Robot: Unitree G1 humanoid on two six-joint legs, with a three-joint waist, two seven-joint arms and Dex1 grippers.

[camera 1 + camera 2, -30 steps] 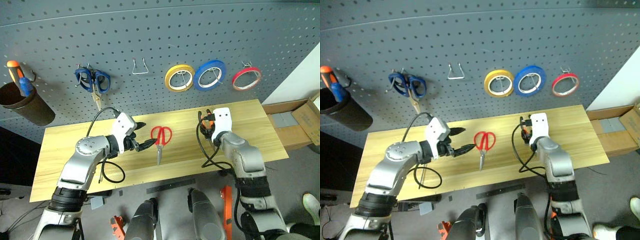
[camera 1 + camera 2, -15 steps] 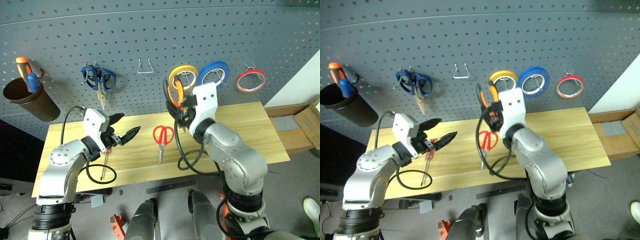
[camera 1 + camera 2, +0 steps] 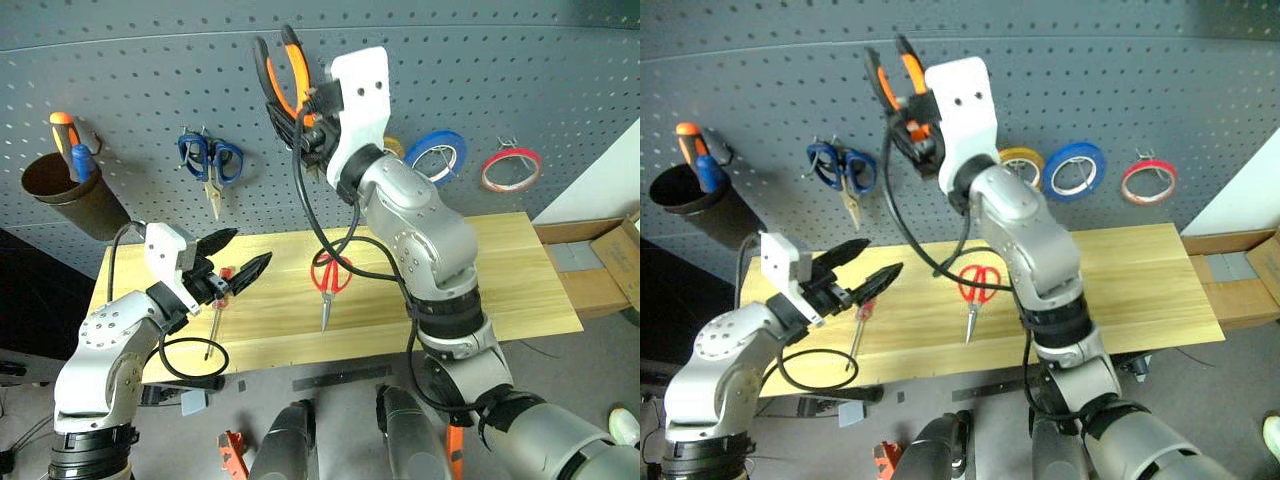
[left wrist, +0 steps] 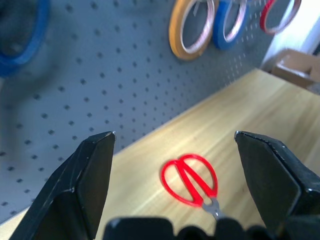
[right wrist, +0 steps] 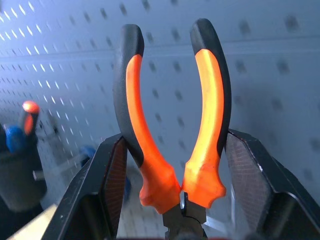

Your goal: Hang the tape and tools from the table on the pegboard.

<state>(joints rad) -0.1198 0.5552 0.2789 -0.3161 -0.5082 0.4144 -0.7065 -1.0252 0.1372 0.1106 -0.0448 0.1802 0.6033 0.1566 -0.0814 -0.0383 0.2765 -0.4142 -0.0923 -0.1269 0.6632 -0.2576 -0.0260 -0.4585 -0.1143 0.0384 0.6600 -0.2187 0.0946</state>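
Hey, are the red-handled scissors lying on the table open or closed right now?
Closed. The red-handled scissors lie flat on the table, handle loops side by side and touching, blades together in one thin point toward the table's near edge.

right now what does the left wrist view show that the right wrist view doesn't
Left wrist view alone: the red-handled scissors lying on the table between the open left gripper fingers, with the yellow roll, blue roll and red tape hanging above. Right wrist view alone: the pliers held handles-up in the right gripper, plus a dark cup with an orange-topped tool. Both share the pegboard as backdrop.
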